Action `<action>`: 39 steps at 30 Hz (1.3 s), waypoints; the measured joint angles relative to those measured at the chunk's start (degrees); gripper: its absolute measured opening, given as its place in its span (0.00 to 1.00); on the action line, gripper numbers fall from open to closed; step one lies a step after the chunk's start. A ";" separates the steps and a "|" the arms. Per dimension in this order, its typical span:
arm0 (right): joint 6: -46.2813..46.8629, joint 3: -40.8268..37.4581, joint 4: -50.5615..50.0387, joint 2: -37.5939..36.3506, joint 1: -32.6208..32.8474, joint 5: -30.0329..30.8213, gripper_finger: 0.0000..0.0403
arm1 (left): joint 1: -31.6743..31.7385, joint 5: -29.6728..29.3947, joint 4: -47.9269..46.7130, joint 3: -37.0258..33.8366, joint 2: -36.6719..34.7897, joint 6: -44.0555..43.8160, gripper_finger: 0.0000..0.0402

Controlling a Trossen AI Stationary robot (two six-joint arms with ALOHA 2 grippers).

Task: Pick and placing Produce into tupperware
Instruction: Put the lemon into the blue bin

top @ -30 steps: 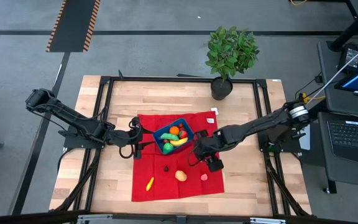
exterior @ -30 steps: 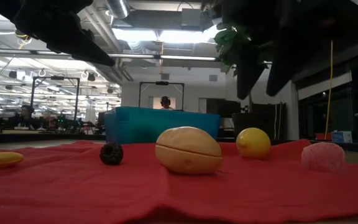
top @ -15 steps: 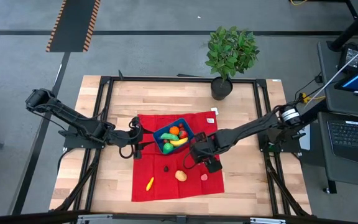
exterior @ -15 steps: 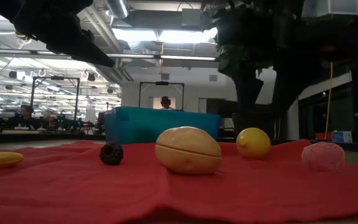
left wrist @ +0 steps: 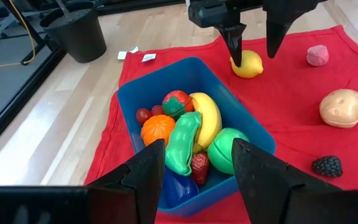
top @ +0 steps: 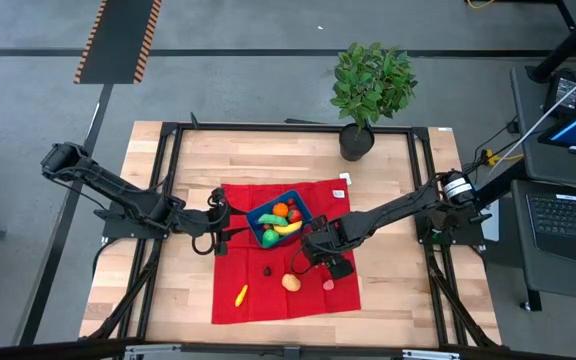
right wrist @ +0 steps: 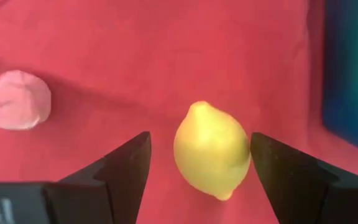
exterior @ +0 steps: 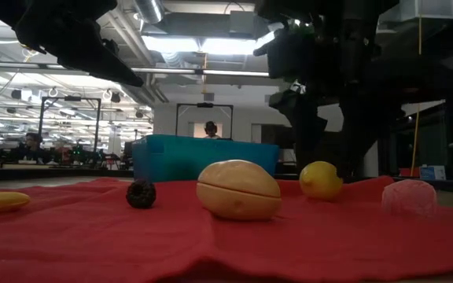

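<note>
Between right pincer [right wrist: 197,171] fingers, lemon [right wrist: 211,149]

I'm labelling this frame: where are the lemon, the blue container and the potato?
lemon [right wrist: 211,149], right wrist view, middle of its yellow body.
blue container [left wrist: 129,104], left wrist view, its rim at one corner.
potato [exterior: 238,189], low view, middle of its tan side.

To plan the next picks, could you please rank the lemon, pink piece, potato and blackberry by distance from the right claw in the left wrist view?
1. Lemon, directly under the right claw.
2. Pink piece, off to one side on the cloth.
3. Potato, farther along.
4. Blackberry, farthest.
</note>
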 joint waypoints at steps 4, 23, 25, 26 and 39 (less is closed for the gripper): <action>0.09 -0.02 0.44 0.33 0.00 0.00 0.68 | 0.00 0.02 -0.11 0.00 0.00 -0.02 0.44; 0.13 -0.16 -0.25 2.87 -0.50 0.02 0.68 | 0.00 0.26 -1.04 0.00 0.00 -0.15 0.44; 0.20 -0.17 -0.27 2.88 -0.50 0.02 0.68 | -0.01 0.26 -1.12 0.00 0.00 -0.14 0.44; 0.22 -0.17 -0.08 2.87 -0.50 0.02 0.68 | 0.00 0.26 -1.23 0.00 0.00 -0.15 0.44; 0.18 -0.17 0.27 2.84 -0.50 0.02 0.56 | 0.00 0.24 -1.42 0.00 0.00 -0.14 0.44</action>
